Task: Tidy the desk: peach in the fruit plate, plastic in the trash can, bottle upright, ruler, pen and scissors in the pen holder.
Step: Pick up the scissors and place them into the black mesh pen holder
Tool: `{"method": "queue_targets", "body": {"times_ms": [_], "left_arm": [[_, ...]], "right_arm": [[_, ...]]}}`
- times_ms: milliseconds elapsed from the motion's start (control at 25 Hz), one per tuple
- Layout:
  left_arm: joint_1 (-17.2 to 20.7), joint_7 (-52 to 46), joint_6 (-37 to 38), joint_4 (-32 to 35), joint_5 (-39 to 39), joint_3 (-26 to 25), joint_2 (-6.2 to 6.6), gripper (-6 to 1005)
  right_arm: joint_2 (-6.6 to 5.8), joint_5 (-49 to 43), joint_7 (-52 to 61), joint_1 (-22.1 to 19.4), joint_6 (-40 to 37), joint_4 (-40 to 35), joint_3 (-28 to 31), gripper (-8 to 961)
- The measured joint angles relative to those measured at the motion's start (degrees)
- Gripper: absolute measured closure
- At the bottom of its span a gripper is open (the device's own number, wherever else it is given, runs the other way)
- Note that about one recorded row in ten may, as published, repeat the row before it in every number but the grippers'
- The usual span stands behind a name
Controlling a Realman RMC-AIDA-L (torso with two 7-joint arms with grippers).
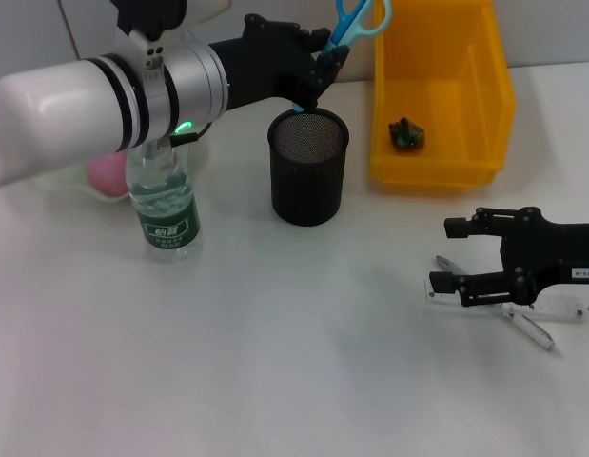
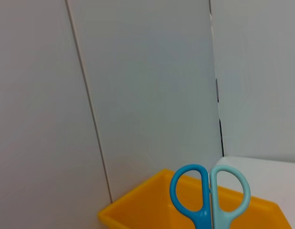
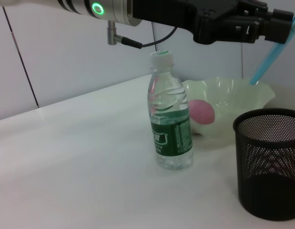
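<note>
The left end effector [image 1: 323,59] is clamped on the scissors [image 1: 356,21], blades pointing down above the pen holder [image 1: 307,167] near the table's far edge. The right end effector [image 1: 444,255] rests apart at the table's right edge over the ruler [image 1: 551,307].

White table [image 1: 275,362] bearing: upright water bottle [image 1: 166,205] at left; pale fruit plate [image 1: 104,186] behind it, at left edge; black mesh pen holder [image 1: 308,167] at upper centre; yellow bin [image 1: 441,90] at upper right; clear ruler [image 1: 551,307] and pen [image 1: 530,327] at lower right.
</note>
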Motion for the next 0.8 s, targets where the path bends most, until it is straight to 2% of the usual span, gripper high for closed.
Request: {"method": "queue_targets", "body": {"times_ms": [200,240,320,400,480,520,640,800], "left_arm": [[-0.49,3.67,-0.09,-2.02,-3.43,-0.41,0.0,764],[-1.41,11.27,-0.09,-6.03,-10.81,-0.76,-0.09,763],[-1.69,13.93,-0.03,-7.4,-13.57,-0.78,-0.11,763],[-2.26,22.4,0.47,-11.31,-22.71,-0.69,-0.15,763],[-2.39,25.56,0.96,-12.71,-26.03,-0.65,-0.15,762],[-2.55,30.13,2.62,-15.07,-31.12,-0.7,-0.17,762],[-2.92,35.79,5.44,-18.6,-37.71,-0.89,-0.18,762],[-3.26,40.36,7.27,-21.6,-41.84,-0.89,-0.18,761]], "right_arm": [[0.0,0.0,0.03,0.0,0.13,0.13,0.0,112],[0.0,0.0,0.03,0.0,0.25,0.22,0.0,112],[0.0,0.0,0.08,-0.01,0.44,0.25,0.0,112],[0.0,0.0,0.25,-0.01,0.67,0.26,0.0,112],[0.0,0.0,0.39,-0.01,0.81,0.25,0.0,112],[0.0,0.0,0.54,-0.01,0.93,0.26,0.0,112],[0.0,0.0,0.65,-0.01,0.96,0.26,0.0,112],[0.0,0.0,0.74,0.1,0.96,0.26,0.0,113]]}}
